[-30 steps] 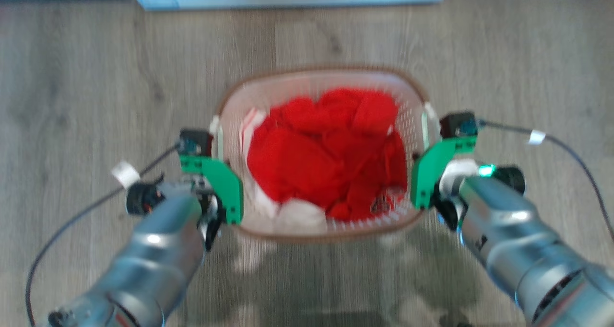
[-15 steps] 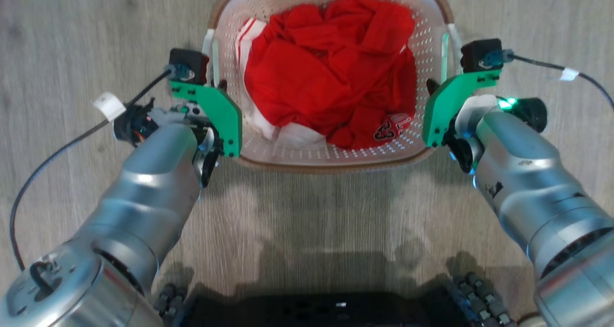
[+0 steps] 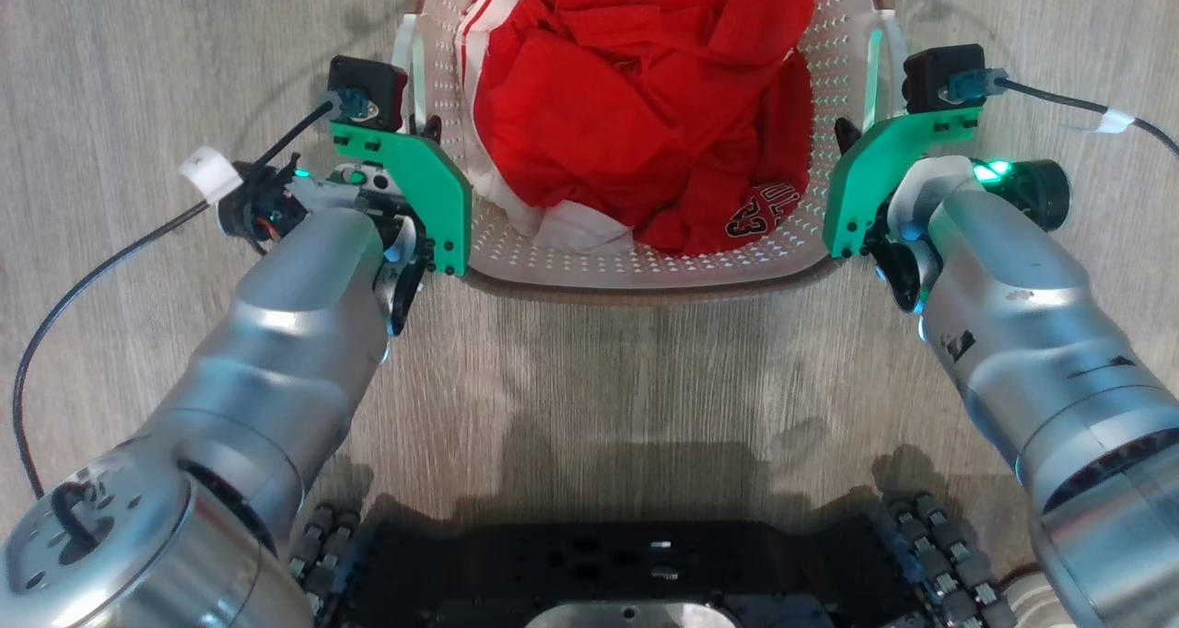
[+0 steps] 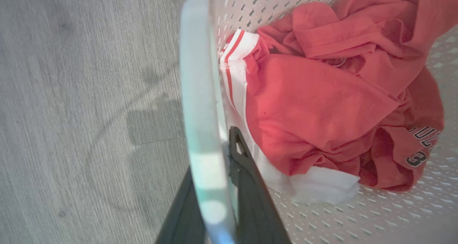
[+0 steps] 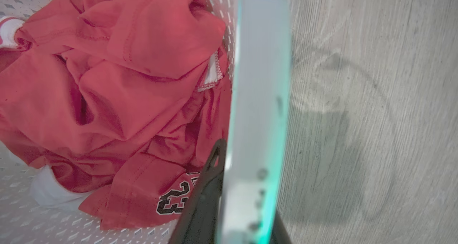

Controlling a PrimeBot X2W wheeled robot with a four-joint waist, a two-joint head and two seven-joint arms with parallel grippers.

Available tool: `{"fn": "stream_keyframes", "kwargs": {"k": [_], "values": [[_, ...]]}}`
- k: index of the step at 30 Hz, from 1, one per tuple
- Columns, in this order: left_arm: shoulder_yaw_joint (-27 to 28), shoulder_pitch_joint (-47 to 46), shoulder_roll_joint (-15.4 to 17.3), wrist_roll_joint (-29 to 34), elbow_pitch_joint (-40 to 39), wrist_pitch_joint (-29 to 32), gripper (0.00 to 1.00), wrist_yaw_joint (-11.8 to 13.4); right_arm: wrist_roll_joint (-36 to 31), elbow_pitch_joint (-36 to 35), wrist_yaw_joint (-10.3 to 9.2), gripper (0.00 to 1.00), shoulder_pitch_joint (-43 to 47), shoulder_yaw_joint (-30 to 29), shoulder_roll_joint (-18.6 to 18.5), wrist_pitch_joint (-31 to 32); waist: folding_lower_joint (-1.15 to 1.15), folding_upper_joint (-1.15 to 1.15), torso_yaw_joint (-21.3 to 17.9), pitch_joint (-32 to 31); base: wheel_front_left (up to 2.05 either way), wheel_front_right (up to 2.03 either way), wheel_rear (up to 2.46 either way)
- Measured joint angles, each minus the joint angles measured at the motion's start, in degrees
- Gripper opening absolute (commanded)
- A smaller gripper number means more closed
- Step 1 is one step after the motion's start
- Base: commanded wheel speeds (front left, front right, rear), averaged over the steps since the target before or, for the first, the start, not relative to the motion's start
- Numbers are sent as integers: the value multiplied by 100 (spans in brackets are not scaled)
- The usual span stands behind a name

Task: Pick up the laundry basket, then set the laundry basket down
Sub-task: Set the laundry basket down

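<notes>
laundry basket (image 3: pixel 645 264): white perf. plastic, brown rim, upright, w/ red clothes (image 3: pixel 626 103) inside.

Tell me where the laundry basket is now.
The laundry basket is at the top centre of the head view, with the left pincer shut on its left handle and the right pincer on its right handle.

Floor (image 3: pixel 120 48) open left, right and near of the laundry basket (image 3: pixel 645 273). Inside it's packed with red clothing (image 3: pixel 645 103), with only a bare strip along the near wall. Cables (image 3: pixel 207 169) trail left and right. Robot base (image 3: pixel 645 573) blocks the near edge.
</notes>
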Motion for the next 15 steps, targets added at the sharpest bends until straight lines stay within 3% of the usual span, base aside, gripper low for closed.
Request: {"fn": "stream_keyframes", "kwargs": {"k": [15], "values": [[-147, -126, 4, -100, -77, -48, 0, 51, -804, -33, 1, 0, 2, -814, 45, -1, 0, 0, 18, 177, 0, 0, 0]]}}
